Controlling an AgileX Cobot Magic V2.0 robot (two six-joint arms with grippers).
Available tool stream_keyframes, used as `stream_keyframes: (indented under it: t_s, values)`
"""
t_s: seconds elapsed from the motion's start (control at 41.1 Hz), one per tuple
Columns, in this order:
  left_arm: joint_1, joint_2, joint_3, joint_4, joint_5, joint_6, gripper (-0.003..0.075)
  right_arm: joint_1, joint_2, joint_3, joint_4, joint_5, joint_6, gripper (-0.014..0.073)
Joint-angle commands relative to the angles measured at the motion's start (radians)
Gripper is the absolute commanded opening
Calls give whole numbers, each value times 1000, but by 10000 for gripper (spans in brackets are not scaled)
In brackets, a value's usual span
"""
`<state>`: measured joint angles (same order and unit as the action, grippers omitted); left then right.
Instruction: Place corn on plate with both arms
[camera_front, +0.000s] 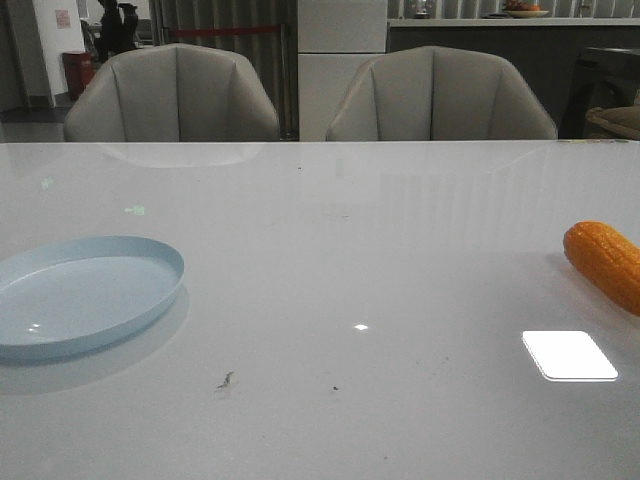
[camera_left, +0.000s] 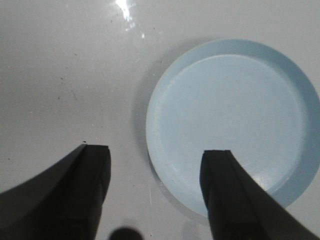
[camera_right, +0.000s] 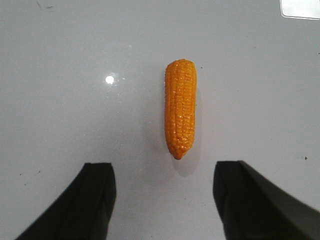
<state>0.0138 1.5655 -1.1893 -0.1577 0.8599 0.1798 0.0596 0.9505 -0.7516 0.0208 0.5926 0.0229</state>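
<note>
The orange corn cob (camera_front: 606, 262) lies on the white table at the far right edge of the front view. In the right wrist view the corn (camera_right: 180, 107) lies lengthwise ahead of my right gripper (camera_right: 164, 172), which is open, empty and above the table. The pale blue plate (camera_front: 80, 291) sits empty at the left of the table. In the left wrist view the plate (camera_left: 235, 120) lies below my left gripper (camera_left: 156, 157), which is open and empty, with one finger over the plate's rim. Neither arm shows in the front view.
Two grey chairs (camera_front: 172, 95) stand behind the table's far edge. A flat white square object lies on the table near the corn. A small dark smudge (camera_front: 225, 381) marks the table in front of the plate.
</note>
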Motion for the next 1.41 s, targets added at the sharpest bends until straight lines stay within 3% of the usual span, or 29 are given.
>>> stream_keyframes:
  t_s: [0.0,0.389,0.949,1.095,1.241,1.387]
  values:
    - [-2,53,-81,-28,33,0,456,-5,-8,-35,-4,-60,1,530]
    - [-2,265,-113,-45,47,0,456,-5,-8,-35,-4,-60,1,530]
    - [-2,346,-113,-45,9,0,448,-5,-8,-35,-4,-60,1,530]
    - [-2,346,-113,-43,9,0,315,-5,-8,-35,-4,-60,1,530]
    - [-2,346,-113,-43,9,0,90,-5,-8,-35,-4,-60,1,530]
    - [-2,346,-113,-43,9,0,96,-5,-8,-35,-4,-60,1,530]
